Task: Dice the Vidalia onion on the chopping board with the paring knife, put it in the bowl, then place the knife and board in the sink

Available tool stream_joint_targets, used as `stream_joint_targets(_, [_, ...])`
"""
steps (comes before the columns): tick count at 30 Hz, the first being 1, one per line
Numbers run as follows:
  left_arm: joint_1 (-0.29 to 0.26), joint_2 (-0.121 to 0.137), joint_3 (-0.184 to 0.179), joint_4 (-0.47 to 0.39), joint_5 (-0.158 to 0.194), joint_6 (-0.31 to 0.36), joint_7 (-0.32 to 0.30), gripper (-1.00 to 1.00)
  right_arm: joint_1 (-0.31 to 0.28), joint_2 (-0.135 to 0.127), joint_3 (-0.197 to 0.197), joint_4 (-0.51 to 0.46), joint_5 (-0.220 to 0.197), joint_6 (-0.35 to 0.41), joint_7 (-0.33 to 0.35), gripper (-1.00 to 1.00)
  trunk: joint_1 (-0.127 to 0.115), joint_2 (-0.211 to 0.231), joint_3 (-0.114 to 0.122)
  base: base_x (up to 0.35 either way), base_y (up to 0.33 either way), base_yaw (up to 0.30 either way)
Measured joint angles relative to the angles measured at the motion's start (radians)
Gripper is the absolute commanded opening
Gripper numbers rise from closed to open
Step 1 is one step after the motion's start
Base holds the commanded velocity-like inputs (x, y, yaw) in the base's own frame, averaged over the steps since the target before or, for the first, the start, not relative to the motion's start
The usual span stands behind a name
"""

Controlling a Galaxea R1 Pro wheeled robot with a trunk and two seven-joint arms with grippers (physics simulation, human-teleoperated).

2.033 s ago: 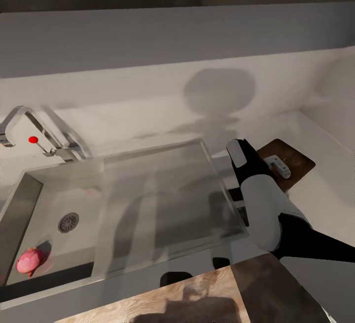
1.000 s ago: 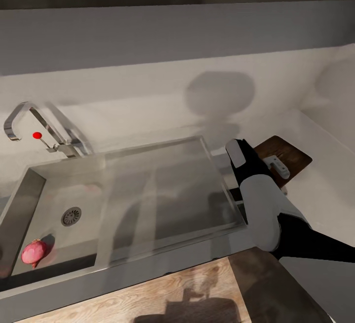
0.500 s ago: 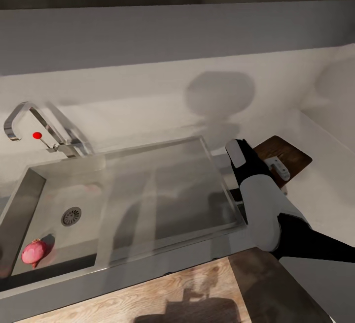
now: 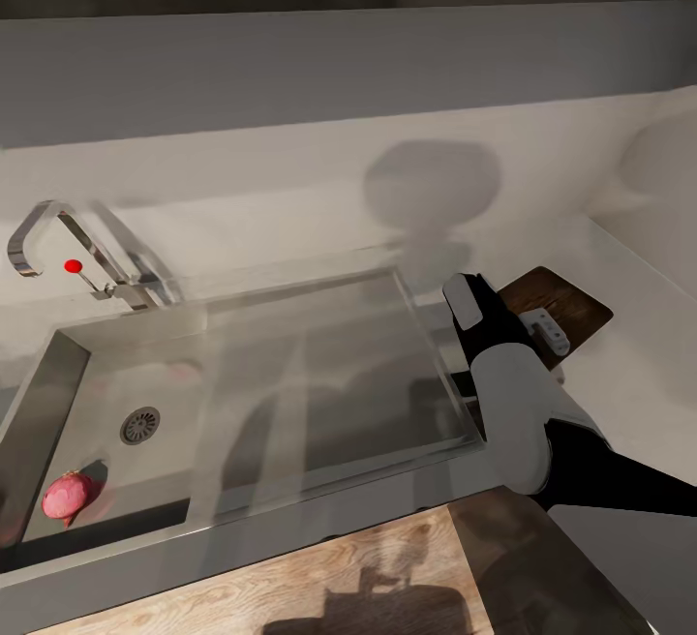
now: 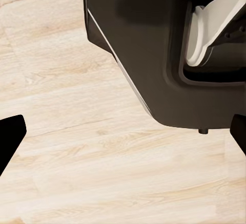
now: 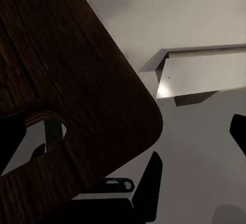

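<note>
The pink-red onion (image 4: 66,497) lies in the near left corner of the sink basin (image 4: 106,383), close to the round drain (image 4: 141,425). The brown chopping board (image 4: 571,306) rests on the countertop (image 4: 629,374) just right of the drainboard (image 4: 319,374). My right forearm (image 4: 513,393) covers part of the board. In the right wrist view the board (image 6: 77,80) sits close under my open right gripper (image 6: 123,137), next to its handle slot (image 6: 46,124). My left gripper (image 5: 123,131) stands open over wooden floor. The paring knife and the bowl are out of view.
The angular tap (image 4: 58,243) with its red dot (image 4: 72,266) stands behind the basin. A pale backsplash (image 4: 290,180) rises behind the counter. Wooden floor (image 4: 290,587) runs along the counter's front edge. My dark base (image 5: 154,49) shows in the left wrist view.
The head view shifted a little two seconds ago, moving the sink rightward in the picture. Since then nothing has visibly moved.
</note>
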Motion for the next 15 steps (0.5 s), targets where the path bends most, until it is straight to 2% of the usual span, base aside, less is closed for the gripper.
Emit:
stream_joint_targets(8, [0.000, 0.000, 0.000, 0.000, 0.001, 0.000, 0.000, 1.00, 0.001, 0.000, 0.000, 0.000, -0.003, 0.002, 0.004, 1.00, 0.000, 0.000, -0.001, 0.000, 0.000, 0.000])
stream_joint_targets(15, [0.000, -0.001, 0.000, 0.000, 0.001, 0.000, 0.000, 1.00, 0.001, 0.000, 0.000, 0.000, -0.003, 0.003, 0.008, 1.00, 0.000, 0.000, -0.010, 0.000, 0.000, 0.000])
